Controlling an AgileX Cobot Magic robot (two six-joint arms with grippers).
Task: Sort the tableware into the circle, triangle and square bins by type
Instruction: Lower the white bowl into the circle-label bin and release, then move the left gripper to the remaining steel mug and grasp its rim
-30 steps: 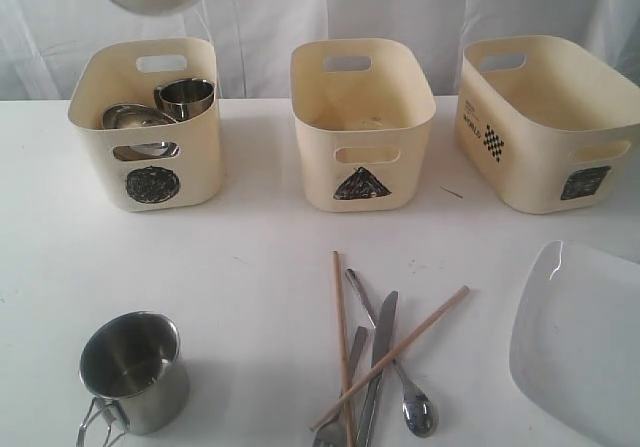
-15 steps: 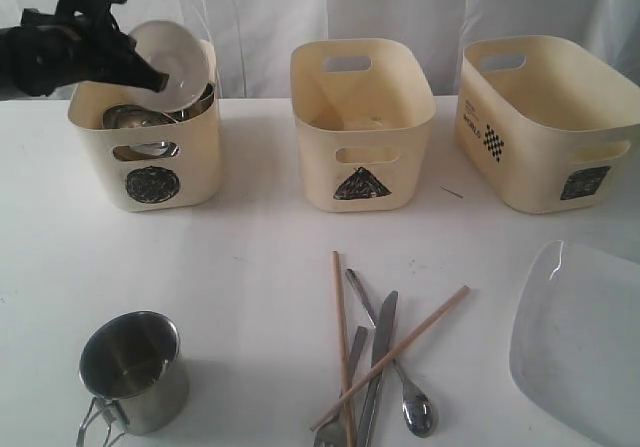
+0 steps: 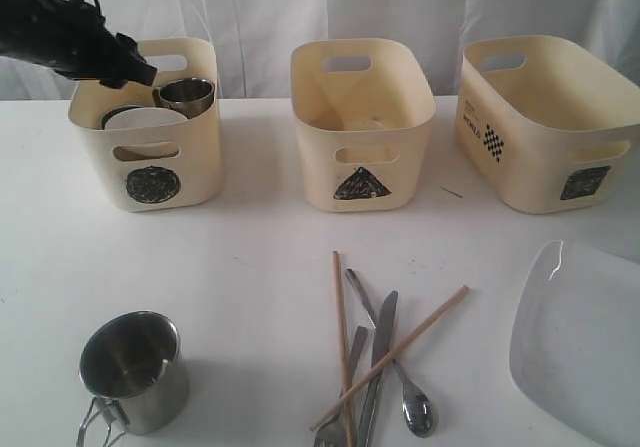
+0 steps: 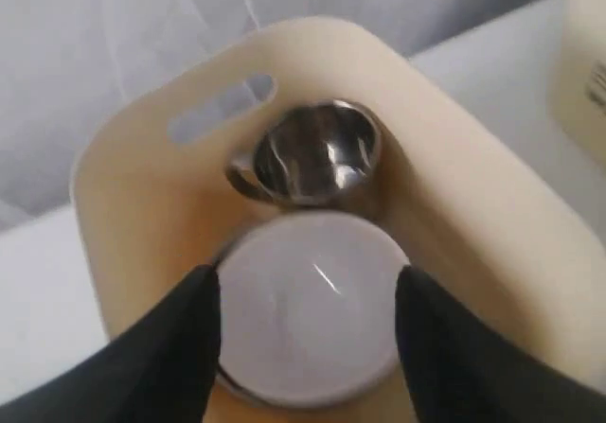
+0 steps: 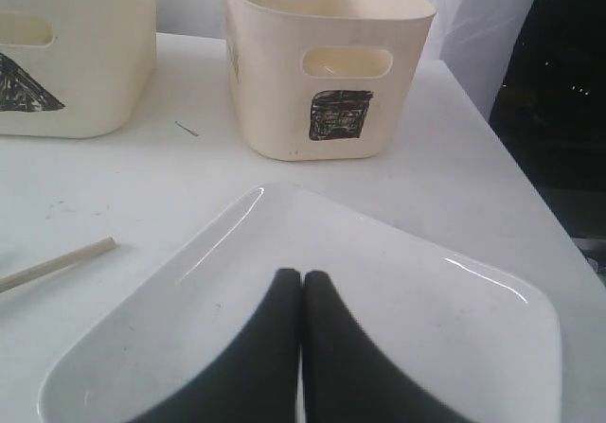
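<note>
Tableware: the white bowl (image 3: 145,119) is lying in the circle bin (image 3: 195,167), just beside a mug (image 3: 186,95) standing at the back of that bin.
Left arm: my left gripper (image 4: 305,286) is hovering just above the bin rim with its jaws spread wide. One finger is on each side of the bowl and above it, gripping nothing.
Right arm: my right gripper (image 5: 302,279) is hanging low over the plate (image 3: 580,347), fingers pressed together and empty.
Waiting: a second mug (image 3: 132,369) is standing upright on the table (image 3: 250,257). The chopsticks (image 3: 339,307), knife (image 3: 382,332), fork (image 3: 352,362) and spoon (image 3: 418,412) are lying crossed in a heap in the middle.
Bins: the triangle bin (image 3: 362,127) and square bin (image 3: 545,122) are showing nothing inside from these angles.
Bearing: the second mug is sitting on my left side, at the near edge, well apart from the circle bin. Its handle is pointing towards the near edge.
Nearer arm: left, by a clear margin; the right is sitting over the plate.
Next, my guess: I am expecting to lift clear of the bin and draw back towards that mug.
Risk: its round wall may be slipping between wide jaws, so the rim or handle looks the safer hold.
</note>
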